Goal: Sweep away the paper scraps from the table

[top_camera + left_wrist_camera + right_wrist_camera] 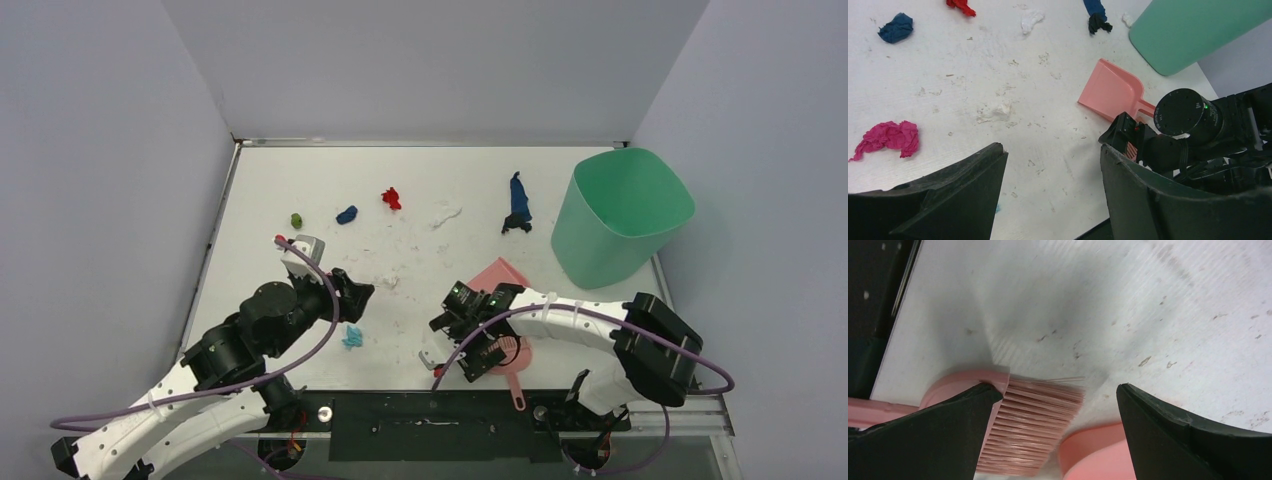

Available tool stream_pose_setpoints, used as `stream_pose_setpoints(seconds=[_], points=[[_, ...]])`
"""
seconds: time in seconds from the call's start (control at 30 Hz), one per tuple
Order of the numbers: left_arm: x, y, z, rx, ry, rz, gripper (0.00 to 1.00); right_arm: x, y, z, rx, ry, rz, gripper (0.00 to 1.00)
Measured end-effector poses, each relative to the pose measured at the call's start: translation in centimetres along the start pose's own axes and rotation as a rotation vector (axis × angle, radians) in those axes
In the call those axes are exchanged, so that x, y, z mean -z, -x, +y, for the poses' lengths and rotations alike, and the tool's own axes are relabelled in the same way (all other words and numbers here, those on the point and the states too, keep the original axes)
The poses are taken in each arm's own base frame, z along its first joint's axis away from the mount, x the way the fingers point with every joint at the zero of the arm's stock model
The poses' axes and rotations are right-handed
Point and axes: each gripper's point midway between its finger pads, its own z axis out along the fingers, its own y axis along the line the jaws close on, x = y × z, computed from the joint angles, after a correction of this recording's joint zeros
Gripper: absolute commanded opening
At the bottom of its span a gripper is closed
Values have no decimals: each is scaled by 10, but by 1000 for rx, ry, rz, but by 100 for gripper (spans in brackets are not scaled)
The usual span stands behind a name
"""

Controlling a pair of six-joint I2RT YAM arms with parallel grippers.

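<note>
At the far left of the worktop (330, 170) lies a green scrap (296, 219), with a magenta one (888, 137) showing in the left wrist view. The left tool (1053, 170) hangs over the near-left area with its jaws apart and nothing between them. A cyan scrap (352, 336) sits just beside it. Further right, the other paper scraps are strung along the far half: blue (347, 214), red (391, 198) and white (445, 214), well apart from one another.

Near the middle, the pink dustpan (497, 273) rests flat on the worktop with its mouth facing the far side. Just right of centre, the right tool (1055, 400) hovers low over the pink brush (1033, 425). Its jaws are spread wide, with the bristle end below them and nothing clamped. A dark blue scrap (517, 205) lies beyond, close to the green bin (620, 215) at the far right.

The step in hand looks like picking up the brush. The main risk is closing on the bristles instead of the handle: the hairs would splay, and the brush could twist or slip out once lifted. The dustpan looks light, so a nudge from the right arm could skate it away. The two arms are also close together near the middle, so a careless reach by the left could clip the right wrist. The scraps are tiny and crumpled, and a fast stroke would probably flick them about rather than gather them.
</note>
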Motion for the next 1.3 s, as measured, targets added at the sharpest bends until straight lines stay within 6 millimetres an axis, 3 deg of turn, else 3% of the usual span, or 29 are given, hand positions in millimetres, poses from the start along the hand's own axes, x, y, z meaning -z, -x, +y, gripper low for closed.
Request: stream_pose_setpoints(seconds=[0.17,0.37,0.5,0.6,0.77,0.87,1.0,1.13,1.3], points=[[5,9,1,0,9,-21,67,-8,22,-25,-90,-32,-84,98],[16,13,7,5,26,-34,67,-24,60,-98,-300,-148,-256,95],[28,25,10,22,32,-66,67,-31,56,-154,-524,-210,-349,95],[39,37,13,40,46,-105,67,-28,37,-176,-668,-215,-395,96],[51,46,23,55,69,-150,67,-4,23,-168,-753,-165,-454,95],[53,45,26,53,84,-151,67,25,35,-159,-655,-172,-482,90],[52,41,28,47,90,-140,67,54,58,-135,-399,-184,-464,71],[49,35,31,41,98,-125,71,36,78,-100,-176,-100,-363,55],[50,29,35,71,109,-130,78,5,87,-60,21,37,-234,52]])
